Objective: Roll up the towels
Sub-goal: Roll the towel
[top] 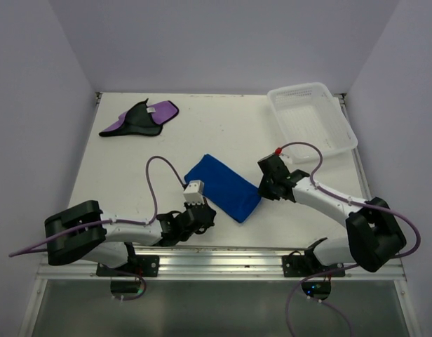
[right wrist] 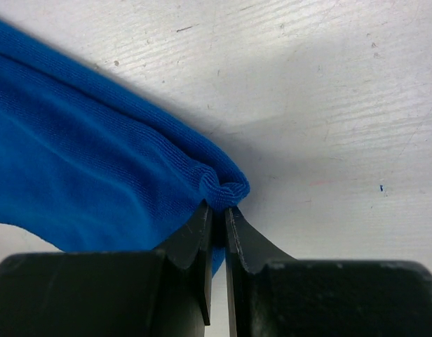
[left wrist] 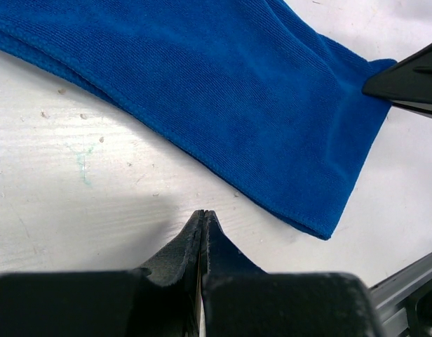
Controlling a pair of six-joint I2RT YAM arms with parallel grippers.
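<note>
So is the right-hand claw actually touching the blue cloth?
Touching. The right wrist view shows the right gripper pinching a bunched corner of the blue towel between its fingertips.

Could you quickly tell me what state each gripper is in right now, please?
Left gripper: closed, holding nothing.
Right gripper: closed on a corner of the plain bright blue cloth towel.

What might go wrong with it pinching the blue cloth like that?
The right gripper pinches only a small bunched bit at the edge of the blue towel, so it may slip free when pulled. The left gripper is shut on nothing, off the cloth, so the towel might drag across the table instead of rolling.
</note>
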